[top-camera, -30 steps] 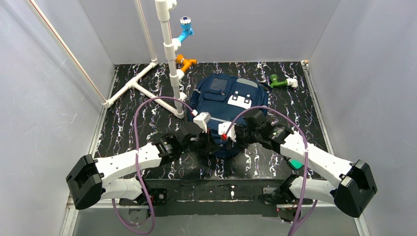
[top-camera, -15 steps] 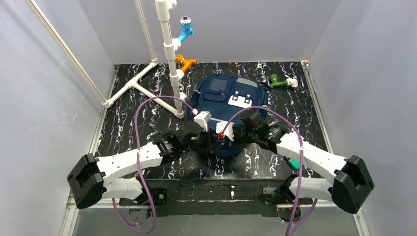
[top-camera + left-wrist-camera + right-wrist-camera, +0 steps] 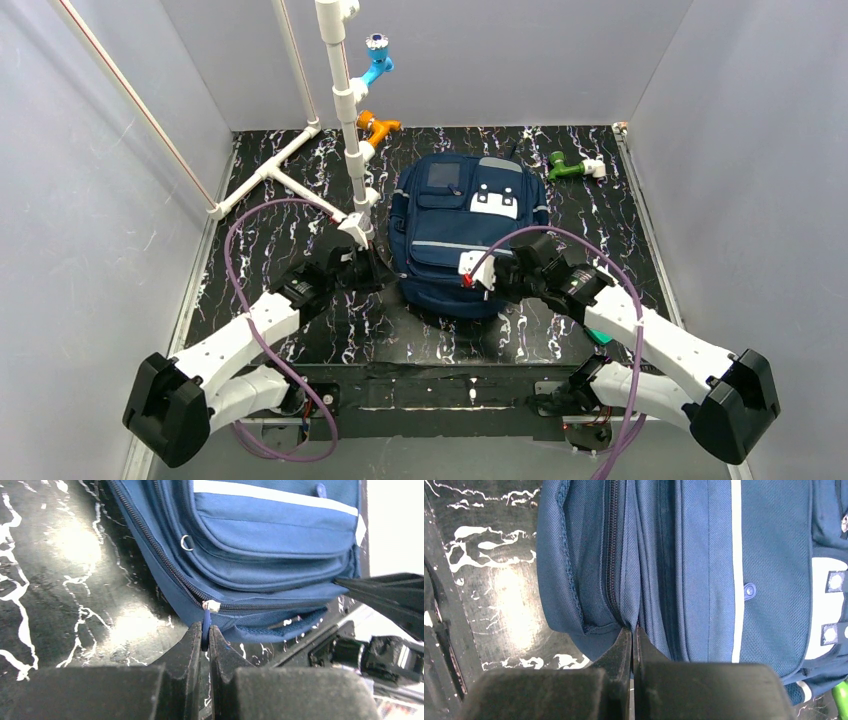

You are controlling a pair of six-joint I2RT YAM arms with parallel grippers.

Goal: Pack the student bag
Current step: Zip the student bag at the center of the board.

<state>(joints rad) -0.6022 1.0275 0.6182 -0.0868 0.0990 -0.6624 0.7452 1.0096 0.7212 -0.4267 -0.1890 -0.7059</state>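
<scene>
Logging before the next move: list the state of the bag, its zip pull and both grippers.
student bag: lying flat, front up.
zip pull: pinched, hanging from its slider.
left gripper: fingers shut on the zip pull.
right gripper: fingers shut on the student bag's fabric beside a zip.

The navy student bag (image 3: 440, 225) lies flat, front pockets facing up.

The top camera sits high behind both arm bases and looks down and forward over the whole table (image 3: 600, 200). Each wrist camera looks out past its own gripper, low and very close. The left gripper (image 3: 205, 627) faces the backpack (image 3: 450, 215) at its near corner, and the right gripper (image 3: 632, 629) faces its near edge. All three views share the backpack's grey stripe (image 3: 445, 244).
</scene>
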